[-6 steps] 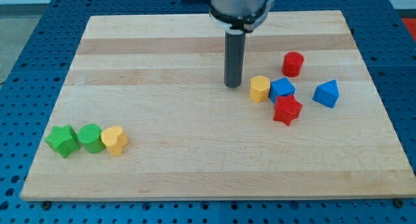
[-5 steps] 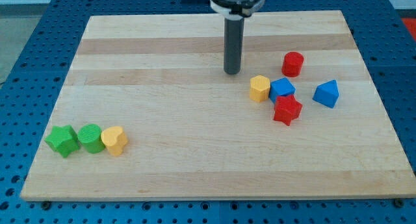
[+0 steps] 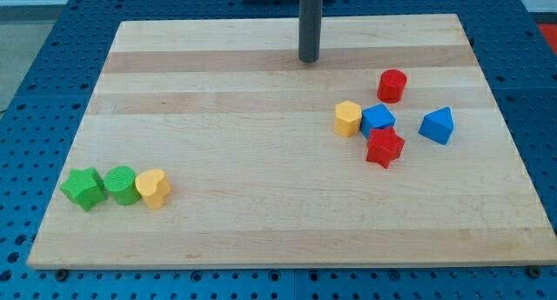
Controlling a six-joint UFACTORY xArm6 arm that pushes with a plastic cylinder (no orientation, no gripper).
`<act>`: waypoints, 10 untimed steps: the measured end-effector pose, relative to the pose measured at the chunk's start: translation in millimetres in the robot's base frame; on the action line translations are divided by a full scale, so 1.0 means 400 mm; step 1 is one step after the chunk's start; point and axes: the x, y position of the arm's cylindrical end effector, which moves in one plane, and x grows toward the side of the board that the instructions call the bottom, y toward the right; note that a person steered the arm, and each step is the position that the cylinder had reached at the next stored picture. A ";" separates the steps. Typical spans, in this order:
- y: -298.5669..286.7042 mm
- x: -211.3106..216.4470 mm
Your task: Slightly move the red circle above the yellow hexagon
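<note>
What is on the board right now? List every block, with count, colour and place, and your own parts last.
Red circle: 1, red, right, topmost of cluster.
Yellow hexagon: 1, yellow, cluster's left.
Blue block: 1, blue, beside the hexagon.
Red star: 1, red, cluster's bottom.
Blue triangle: 1, blue, far right.
Green star: 1, green, lower left.
Green circle: 1, green, next to it.
Yellow heart: 1, yellow, row's right end.
Board: 1, wood.
My tip: 1, dark, top centre, clear of all blocks.
</note>
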 end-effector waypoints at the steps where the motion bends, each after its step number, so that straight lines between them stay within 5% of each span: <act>1: -0.010 -0.077; 2: -0.015 -0.191; 4: 0.142 -0.232; 6: 0.288 0.022; 7: 0.333 0.005; 8: 0.424 0.100; 10: 0.221 0.192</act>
